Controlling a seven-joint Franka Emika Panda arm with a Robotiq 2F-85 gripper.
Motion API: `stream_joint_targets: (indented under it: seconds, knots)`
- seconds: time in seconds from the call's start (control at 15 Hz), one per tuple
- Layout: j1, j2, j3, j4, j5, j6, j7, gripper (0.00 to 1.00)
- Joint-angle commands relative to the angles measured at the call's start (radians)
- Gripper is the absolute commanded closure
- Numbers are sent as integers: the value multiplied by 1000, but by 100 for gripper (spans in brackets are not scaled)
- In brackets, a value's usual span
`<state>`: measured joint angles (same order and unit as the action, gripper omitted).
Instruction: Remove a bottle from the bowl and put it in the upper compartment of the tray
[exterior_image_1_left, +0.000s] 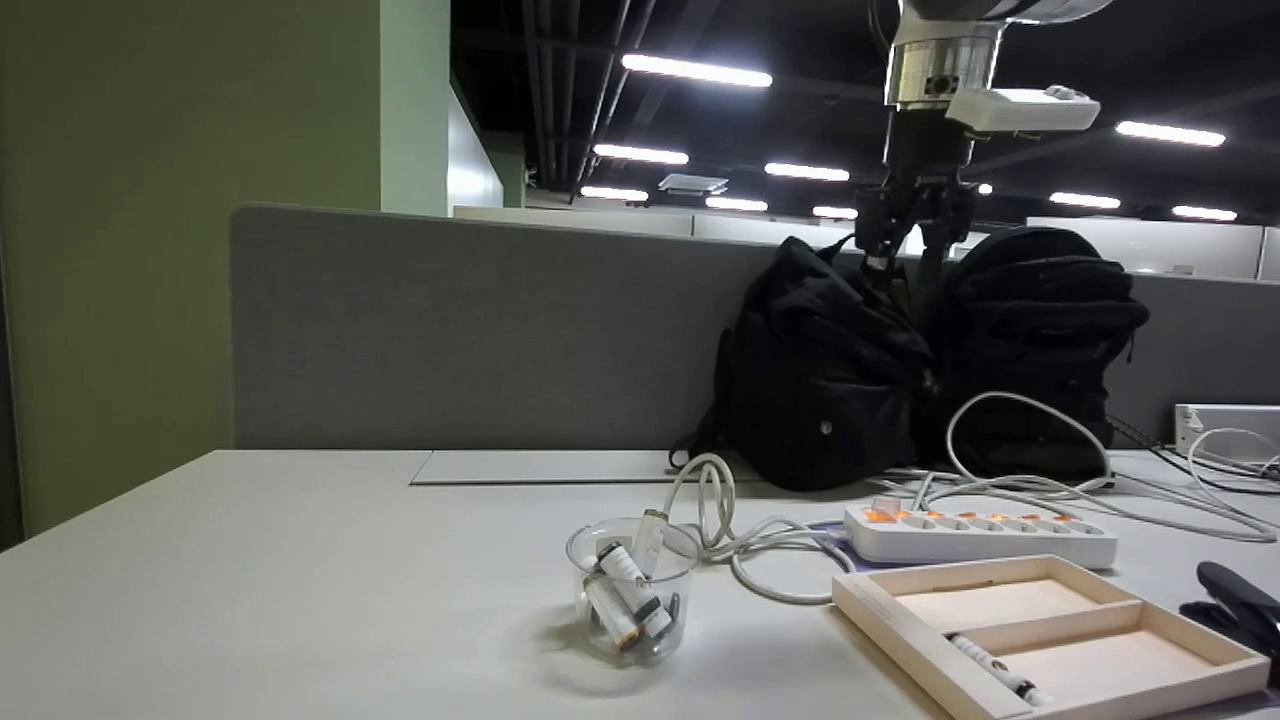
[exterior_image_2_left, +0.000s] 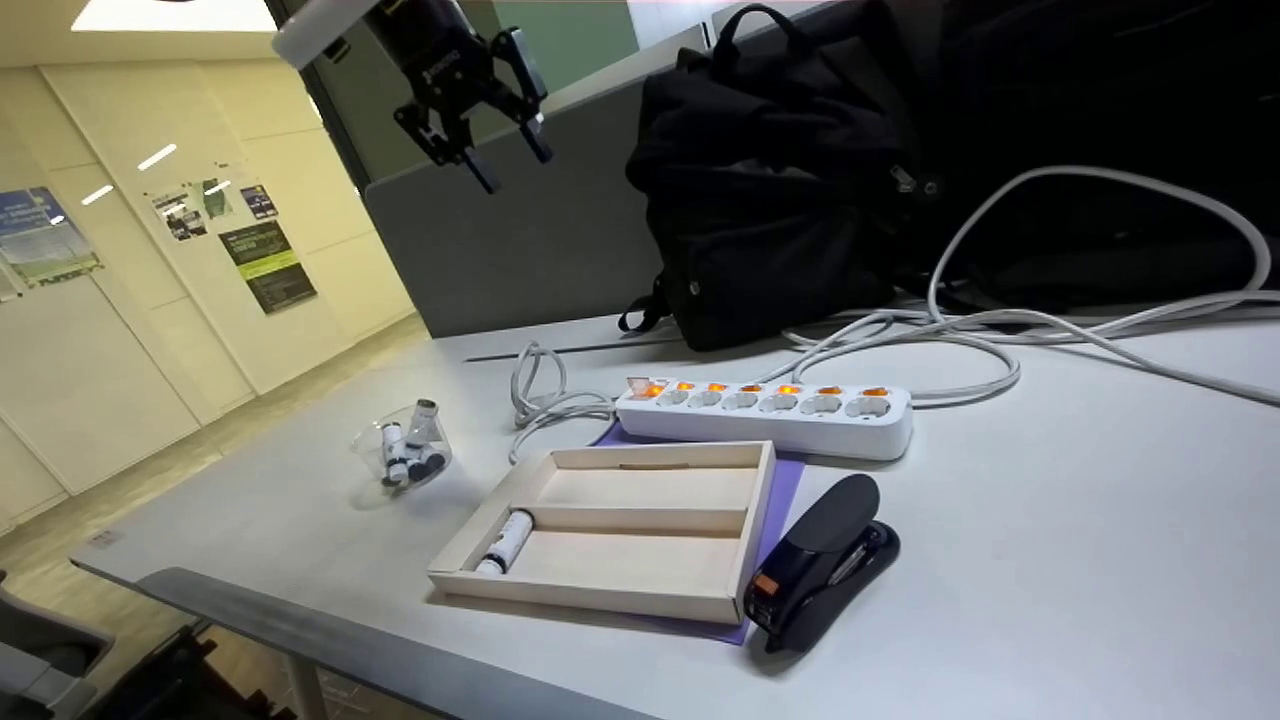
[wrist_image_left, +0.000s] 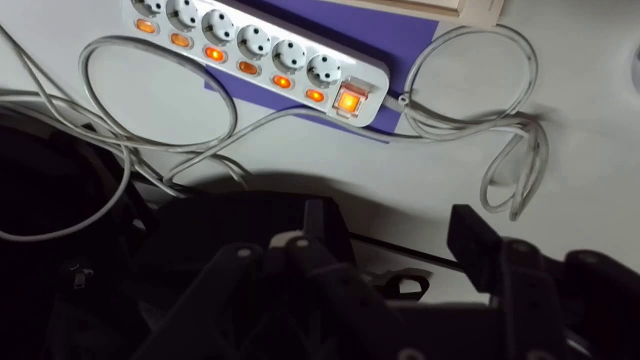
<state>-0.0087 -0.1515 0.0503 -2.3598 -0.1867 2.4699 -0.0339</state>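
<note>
In an exterior view, a bottle (exterior_image_1_left: 650, 543) is leaning highest in the bowl (exterior_image_1_left: 682, 575), likely offering the easiest grip. In an exterior view, the pincer (exterior_image_2_left: 513, 168) is hanging well away, needing a slow descent; in the wrist view, it is gaping wide, holding nothing.

We counted one bowl (exterior_image_1_left: 681, 578), at least three bottles (exterior_image_1_left: 608, 606) in it, one tray (exterior_image_2_left: 600, 596), one bottle (exterior_image_2_left: 508, 540) in there, two black bags (exterior_image_1_left: 825, 385), one power strip (exterior_image_2_left: 765, 420), one stapler (exterior_image_2_left: 825, 562) and one gripper (exterior_image_2_left: 516, 170)
</note>
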Motion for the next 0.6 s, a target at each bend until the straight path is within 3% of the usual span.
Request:
stream_joint_targets:
  seconds: [0.0,0.33,0.4,0.47,0.53]
  knots:
    - [-10,118,-22,89,-5,70,19,63]
    - [-39,279,-75,203,28,67,17,97]
    - [-41,293,-81,236,49,-9,19,100]
    - [-30,243,-76,150,26,73,2,100]
    - [-35,263,-83,166,30,66,-6,92]
